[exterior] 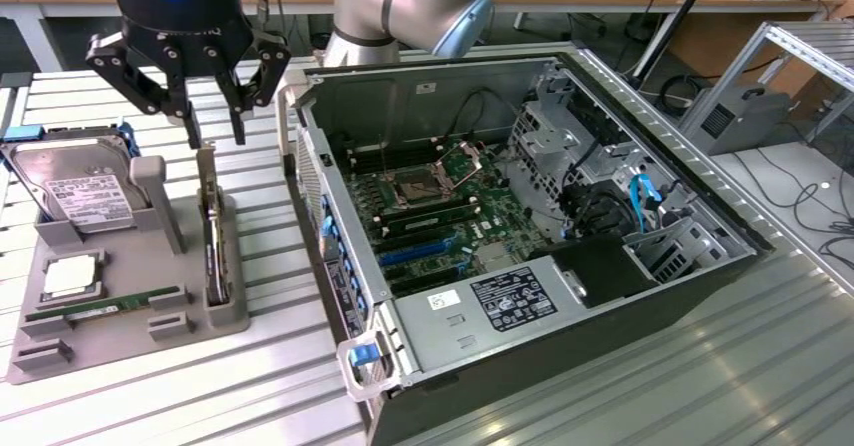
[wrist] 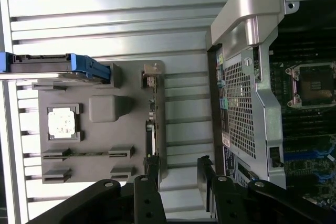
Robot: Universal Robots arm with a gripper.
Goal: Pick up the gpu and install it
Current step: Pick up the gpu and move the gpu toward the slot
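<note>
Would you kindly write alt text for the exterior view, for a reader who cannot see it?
An open black gripper hangs just above the gpu, which stands on edge in a grey holder. A hard drive leans in the same holder; on the exterior view's right lies an open computer case.

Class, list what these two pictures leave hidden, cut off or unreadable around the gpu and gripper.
gpu: both views show it edge-on in the tray; its flat faces are hidden.
hard drive label: exterior view, print too small to read.
computer case: wrist view, cut off by the picture's edge.
gripper: exterior view, upper body cut off by the top edge.
</note>
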